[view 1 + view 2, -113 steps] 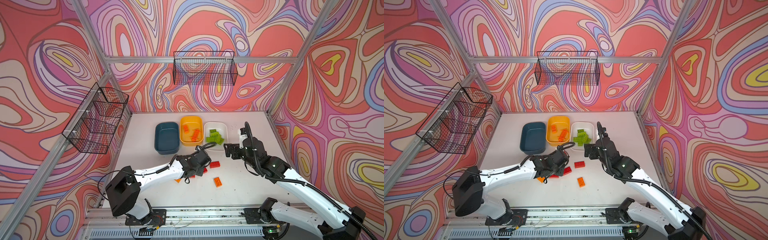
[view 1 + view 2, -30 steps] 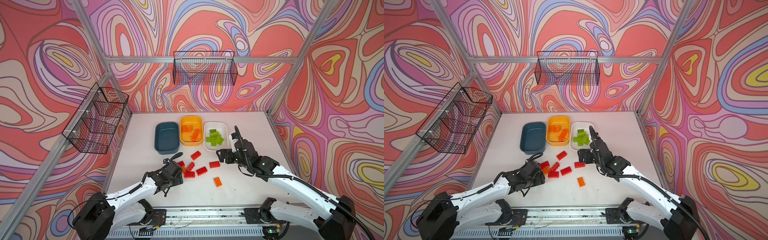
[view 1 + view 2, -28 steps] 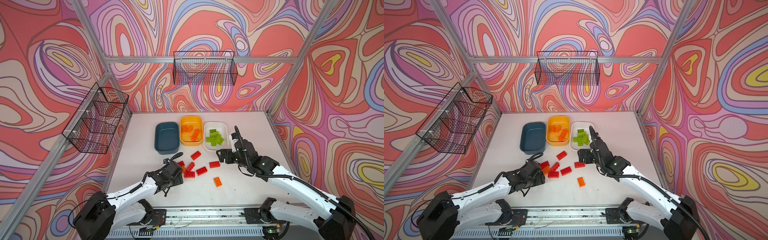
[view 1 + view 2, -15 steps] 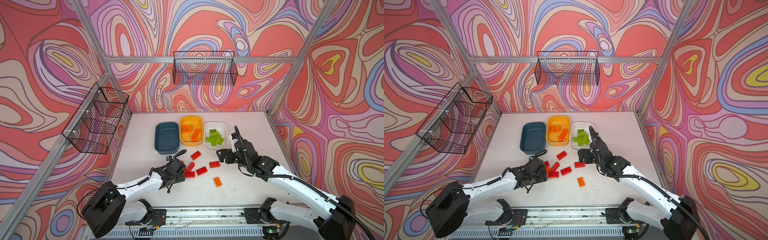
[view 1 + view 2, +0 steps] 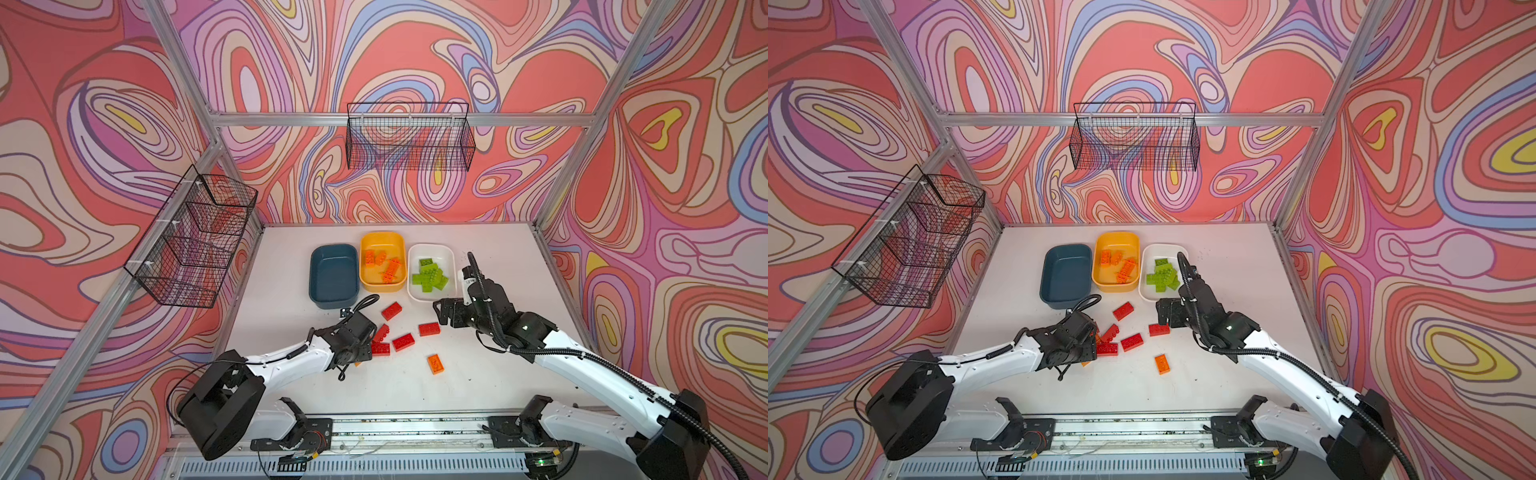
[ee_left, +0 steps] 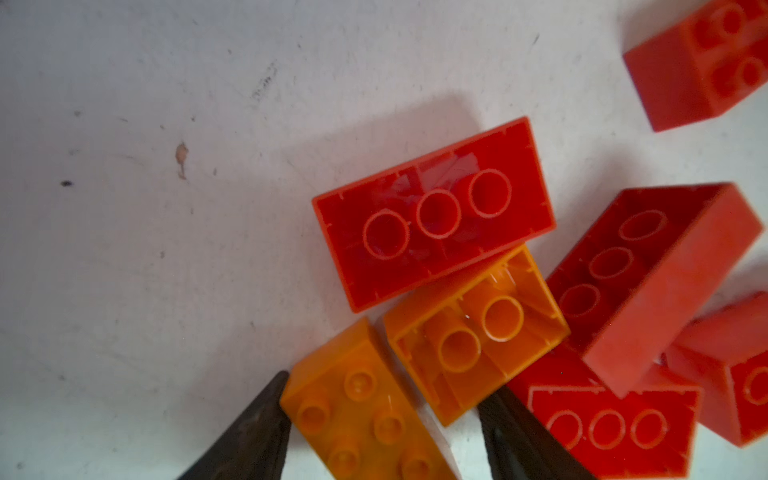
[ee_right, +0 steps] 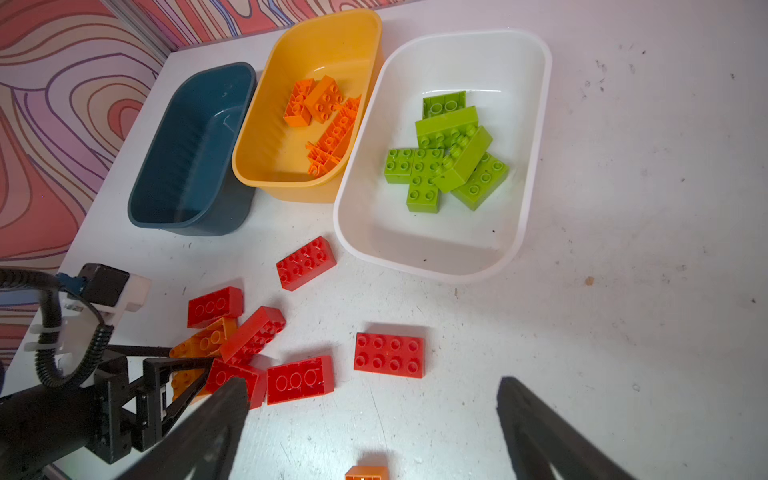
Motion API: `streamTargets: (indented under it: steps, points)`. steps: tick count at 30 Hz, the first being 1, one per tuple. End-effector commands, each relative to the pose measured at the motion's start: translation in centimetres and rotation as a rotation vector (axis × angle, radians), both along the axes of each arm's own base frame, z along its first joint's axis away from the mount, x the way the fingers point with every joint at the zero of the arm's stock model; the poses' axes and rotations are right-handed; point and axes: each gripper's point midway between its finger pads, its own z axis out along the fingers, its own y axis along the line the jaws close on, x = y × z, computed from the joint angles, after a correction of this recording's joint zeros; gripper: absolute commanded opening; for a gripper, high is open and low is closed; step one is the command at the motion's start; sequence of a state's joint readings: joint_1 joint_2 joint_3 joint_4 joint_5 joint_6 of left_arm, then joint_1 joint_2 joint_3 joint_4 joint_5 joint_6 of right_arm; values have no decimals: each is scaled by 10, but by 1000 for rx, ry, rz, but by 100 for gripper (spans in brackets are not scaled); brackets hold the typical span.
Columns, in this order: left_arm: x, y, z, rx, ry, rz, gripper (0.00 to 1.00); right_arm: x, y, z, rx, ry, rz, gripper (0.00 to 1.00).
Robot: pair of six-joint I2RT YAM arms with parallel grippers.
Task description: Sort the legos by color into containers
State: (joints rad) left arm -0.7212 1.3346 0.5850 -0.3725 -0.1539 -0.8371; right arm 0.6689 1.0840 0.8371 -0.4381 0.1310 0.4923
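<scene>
Several red legos (image 5: 403, 342) and two orange ones lie loose in a pile mid-table. My left gripper (image 6: 384, 386) is low in that pile, open around a studs-up orange lego (image 6: 365, 411). One finger touches its corner and the other stands apart from it, beside an upturned orange lego (image 6: 473, 332). My right gripper (image 7: 374, 415) hovers wide open and empty near a studs-up red lego (image 7: 388, 360). A lone orange lego (image 5: 435, 364) lies nearer the front. The teal container (image 5: 332, 270) is empty, the yellow container (image 5: 384, 245) holds orange legos, and the white container (image 5: 432, 253) holds green ones.
Black wire baskets hang on the back wall (image 5: 409, 137) and the left wall (image 5: 191, 241). The three containers stand side by side at the back of the table, just behind the pile. Both arm bases sit on a rail (image 5: 415, 428) at the table's front edge.
My left gripper has pushed forward into the pile and its jaws have narrowed around the orange lego. The right arm has stayed still.
</scene>
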Motion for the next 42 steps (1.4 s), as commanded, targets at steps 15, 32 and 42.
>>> streamTargets:
  steps: [15, 32, 42]
  points:
    - [-44, 27, -27, 102, 181, -20, 56, 0, 2, -2, -3, -10, 13, 98]
    - [-50, 45, 5, 118, 127, 16, 45, 5, 14, -4, 23, -14, 44, 98]
    - [-45, 52, 25, 119, 55, 39, 39, 7, 14, -3, 22, -22, 40, 98]
